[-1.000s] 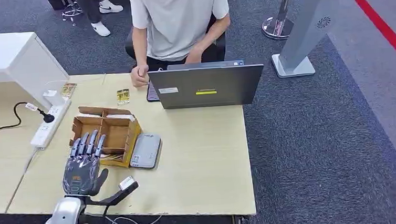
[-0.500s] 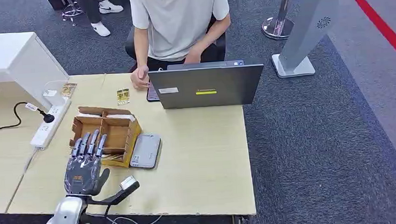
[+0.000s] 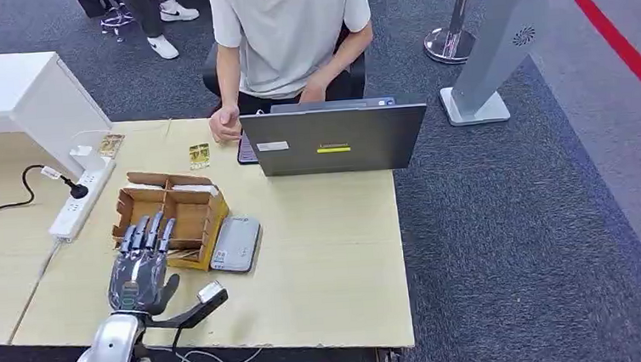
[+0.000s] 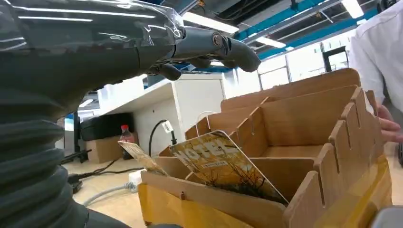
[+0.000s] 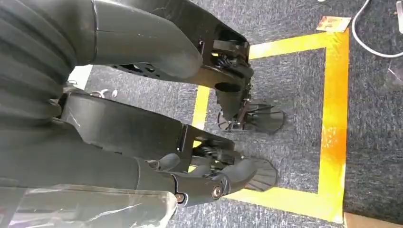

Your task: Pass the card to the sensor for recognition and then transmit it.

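A cardboard box (image 3: pixel 184 209) with compartments stands on the pale table (image 3: pixel 330 248). A yellow-printed card (image 4: pixel 223 164) leans in its near compartment, with a second card (image 4: pixel 141 156) beside it. My left hand (image 3: pixel 140 263) hovers at the box's near edge, fingers (image 4: pixel 216 45) stretched out over the compartments and holding nothing. The grey flat sensor (image 3: pixel 236 244) lies just right of the box. My right hand (image 5: pixel 209 183) hangs beside my body over the carpet, fingers apart, with nothing in it.
A person (image 3: pixel 290 38) sits behind an open laptop (image 3: pixel 335 139) at the far edge. Two loose cards (image 3: pixel 199 155) (image 3: pixel 111 145) lie on the table behind the box. A white power strip (image 3: pixel 80 202) with a cable lies to the left.
My left hand has sunk slightly. Nothing else has moved.
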